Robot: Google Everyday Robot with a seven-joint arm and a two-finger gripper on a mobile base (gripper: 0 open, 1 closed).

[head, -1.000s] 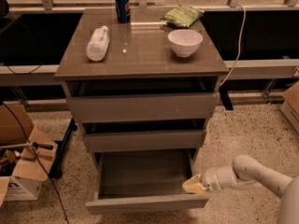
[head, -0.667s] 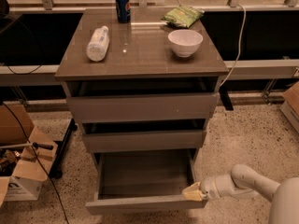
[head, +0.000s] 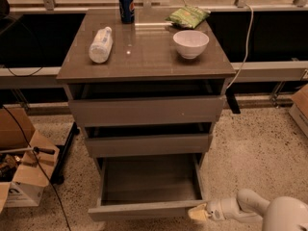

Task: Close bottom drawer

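Grey-brown glossy bench [head: 144,61], top of drawer cabinet. Left part: bottle [head: 100,44] on its side, narrow end toward back. Back edge, left of centre: blue can [head: 126,7], upright. Back right: green crumpled bag [head: 187,16], lying flat. Right side: white bowl [head: 190,43], upright, just in front of bag, not touching it. Bare top between bottle and bowl. My hand [head: 197,213] not on bench: low near floor, at right end of front of pulled-out bottom drawer [head: 144,210].
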